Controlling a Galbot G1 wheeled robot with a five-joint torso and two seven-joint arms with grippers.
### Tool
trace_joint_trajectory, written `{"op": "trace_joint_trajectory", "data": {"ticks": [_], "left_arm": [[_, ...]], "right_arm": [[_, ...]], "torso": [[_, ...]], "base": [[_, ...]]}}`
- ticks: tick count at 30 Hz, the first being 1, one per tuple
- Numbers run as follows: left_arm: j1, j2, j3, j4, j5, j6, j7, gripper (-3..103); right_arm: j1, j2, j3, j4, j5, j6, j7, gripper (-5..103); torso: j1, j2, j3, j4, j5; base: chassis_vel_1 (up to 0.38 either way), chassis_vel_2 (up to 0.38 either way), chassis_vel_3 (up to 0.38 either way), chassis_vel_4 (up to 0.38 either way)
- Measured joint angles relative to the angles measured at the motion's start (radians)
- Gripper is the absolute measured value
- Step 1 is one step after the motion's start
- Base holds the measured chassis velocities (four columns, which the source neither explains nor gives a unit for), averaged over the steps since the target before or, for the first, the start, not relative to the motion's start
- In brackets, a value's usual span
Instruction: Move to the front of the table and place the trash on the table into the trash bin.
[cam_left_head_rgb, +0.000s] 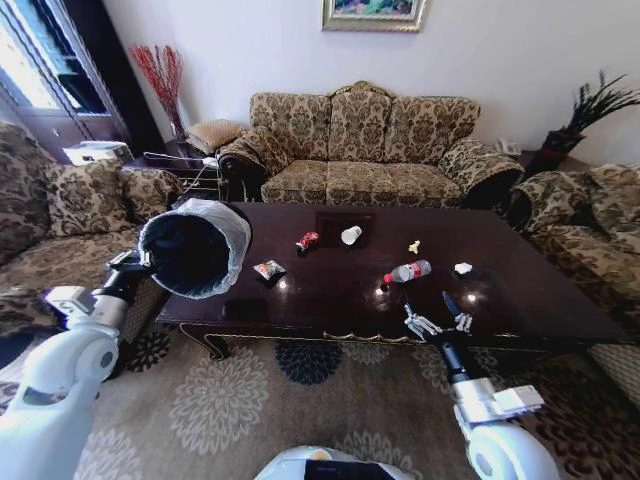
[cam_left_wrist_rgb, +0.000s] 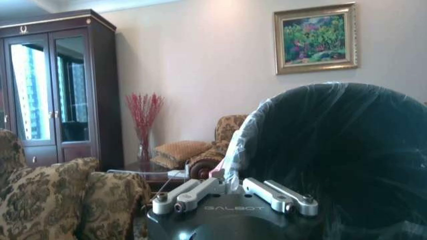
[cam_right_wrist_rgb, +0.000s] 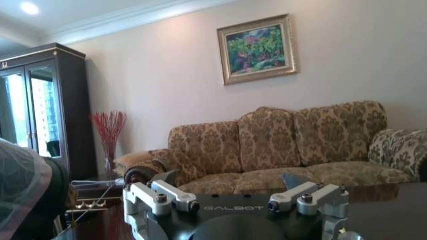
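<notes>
- Parked at the near long edge of the table (cam_left_head_rgb: 330, 300); the drive-up part looks done.
- Trash bin (cam_left_head_rgb: 193, 248) lifted and tipped on its side at the table's left end, mouth facing the robot, held at the rim by the left gripper (cam_left_head_rgb: 135, 262), fingers closed onto rim and liner (cam_left_wrist_rgb: 240, 140).
- No litter visibly inside the bin; all sorting seemingly left to do.
- Still on the tabletop: plastic bottle (cam_left_head_rgb: 408, 271) lying flat, right of centre; white paper cup (cam_left_head_rgb: 351, 235) and red wrapper (cam_left_head_rgb: 307, 241) farther back, near the middle; snack packet (cam_left_head_rgb: 268, 269) just right of the bin's mouth; paper bits (cam_left_head_rgb: 462, 268) at far right, a smaller scrap (cam_left_head_rgb: 414, 246) beyond the bottle.
- Right gripper (cam_left_head_rgb: 432, 306) hovering over the near edge, fingers spread wide, nothing held.
- Bottle just beyond and slightly left of that open gripper, apart from it, the closest piece; judged the likeliest first pick.
- Bin well to the left of the right gripper, snack packet between them.
</notes>
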Motion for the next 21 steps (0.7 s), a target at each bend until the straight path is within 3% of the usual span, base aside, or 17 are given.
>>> {"op": "trace_joint_trajectory", "data": {"ticks": [21], "left_arm": [[0.0, 0.0, 0.0, 0.0, 0.0, 0.0, 0.0, 2]], "right_arm": [[0.0, 0.0, 0.0, 0.0, 0.0, 0.0, 0.0, 100]], "torso": [[0.0, 0.0, 0.0, -0.0001, 0.0003]], "base": [[0.0, 0.0, 0.0, 0.0]]}}
